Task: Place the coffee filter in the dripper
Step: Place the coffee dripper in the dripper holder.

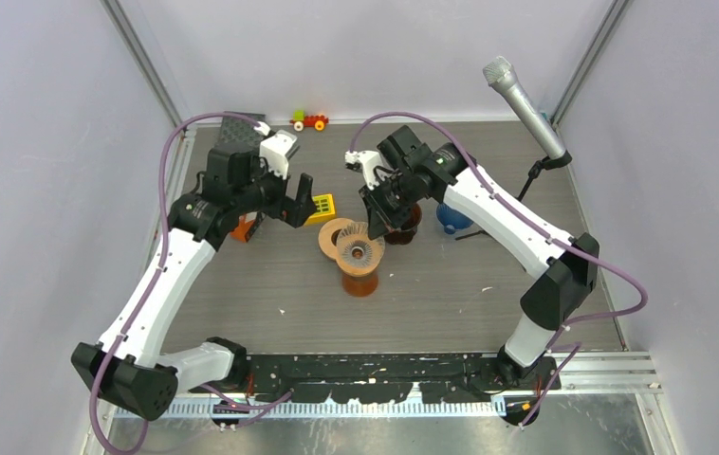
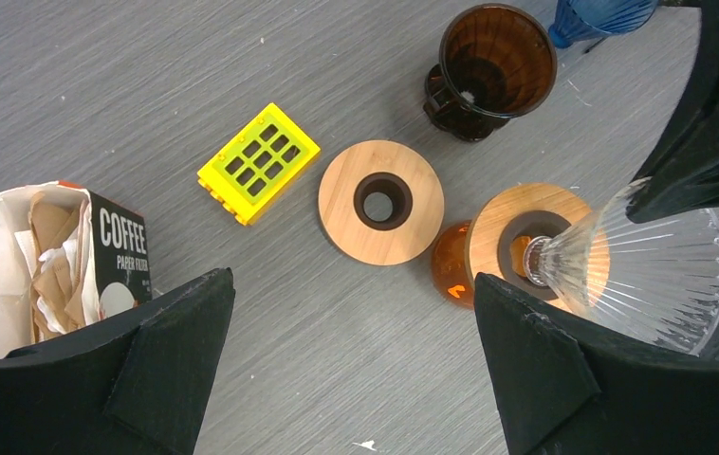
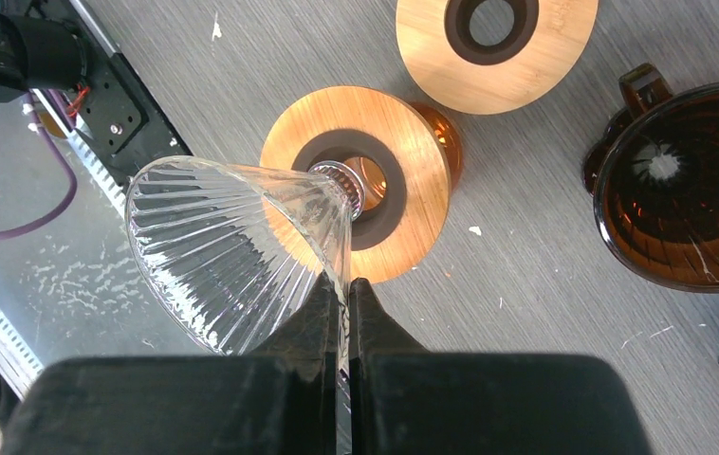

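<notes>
On the left, the paper filters (image 2: pixel 47 251) sit bunched in their open box (image 2: pixel 120 248), none taken out yet. The left gripper (image 2: pixel 352 284) hangs near it with fingers spread wide and empty, likely ready to fetch one. Past the yellow block (image 2: pixel 258 163) and a loose wooden ring (image 2: pixel 380 201), the right gripper (image 3: pixel 344 289) has its fingers pinched tight on the rim of the glass dripper (image 3: pixel 232 251). It holds the dripper upright with its narrow end at the hole of the wooden collar (image 3: pixel 403 152), apparently to steady it for the filter.
</notes>
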Tool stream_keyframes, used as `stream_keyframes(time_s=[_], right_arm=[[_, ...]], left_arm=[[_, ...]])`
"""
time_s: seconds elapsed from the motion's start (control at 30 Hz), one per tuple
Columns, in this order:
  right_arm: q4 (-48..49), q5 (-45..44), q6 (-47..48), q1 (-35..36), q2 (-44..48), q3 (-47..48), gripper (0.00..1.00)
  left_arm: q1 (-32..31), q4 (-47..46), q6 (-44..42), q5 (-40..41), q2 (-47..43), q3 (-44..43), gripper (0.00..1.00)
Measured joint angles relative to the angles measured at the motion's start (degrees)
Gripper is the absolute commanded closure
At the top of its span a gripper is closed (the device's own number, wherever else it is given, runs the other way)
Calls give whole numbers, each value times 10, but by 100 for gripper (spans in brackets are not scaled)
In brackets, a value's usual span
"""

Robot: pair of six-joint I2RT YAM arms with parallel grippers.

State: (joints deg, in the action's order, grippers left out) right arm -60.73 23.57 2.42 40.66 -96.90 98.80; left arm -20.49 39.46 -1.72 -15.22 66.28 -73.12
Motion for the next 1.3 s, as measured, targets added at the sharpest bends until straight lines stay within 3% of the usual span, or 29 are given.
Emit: stream_keyframes(time_s=[0.4,0.73,1.3], right_arm=[[-13,-12,-2,0,-25,8,99],[-23,-14,-11,0,-59,36,100],[-49,-16,-11,0,-84,71,99]], left_arm=[[0,-3,1,-32,-6,28,5],[0,-3,88,-145,19,52,24],[-50,-11,141,-190,107,54,65]])
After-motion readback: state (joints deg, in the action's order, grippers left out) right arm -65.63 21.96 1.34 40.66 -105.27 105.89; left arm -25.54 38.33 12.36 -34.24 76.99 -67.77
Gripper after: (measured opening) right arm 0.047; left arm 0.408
